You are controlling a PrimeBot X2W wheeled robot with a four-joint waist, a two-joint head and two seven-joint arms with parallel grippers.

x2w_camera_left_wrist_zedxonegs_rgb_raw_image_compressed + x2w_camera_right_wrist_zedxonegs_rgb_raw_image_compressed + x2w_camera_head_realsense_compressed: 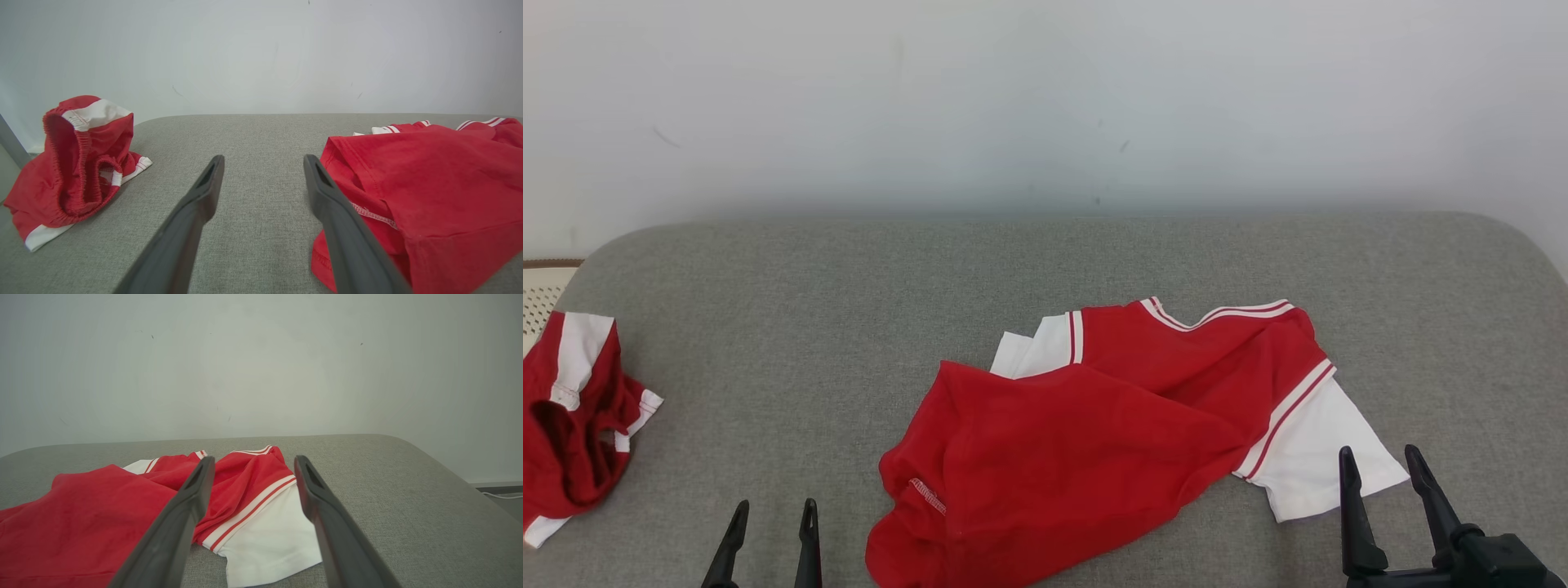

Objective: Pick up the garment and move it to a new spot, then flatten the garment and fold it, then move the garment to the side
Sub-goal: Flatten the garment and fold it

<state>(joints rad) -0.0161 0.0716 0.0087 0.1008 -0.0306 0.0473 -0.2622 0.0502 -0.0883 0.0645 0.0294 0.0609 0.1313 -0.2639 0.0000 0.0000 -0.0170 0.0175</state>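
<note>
Seen from the head, the red garment (1094, 425) with white striped sleeves lies rumpled between the left gripper (775, 505) and the right gripper (1379, 451), both spread wide and empty. The left wrist adds bare grey cushion (261, 134) ahead and red shorts (77, 163) to its left. The right wrist frames a white sleeve (265, 526) between its fingers, with the cushion's edge rounding off to the right.

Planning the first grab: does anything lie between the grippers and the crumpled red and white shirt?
Nothing visible does. Bare grey cushion separates the left gripper from the red and white shirt; the right gripper hangs at its white sleeve. The bunched red shorts lie off left.
</note>
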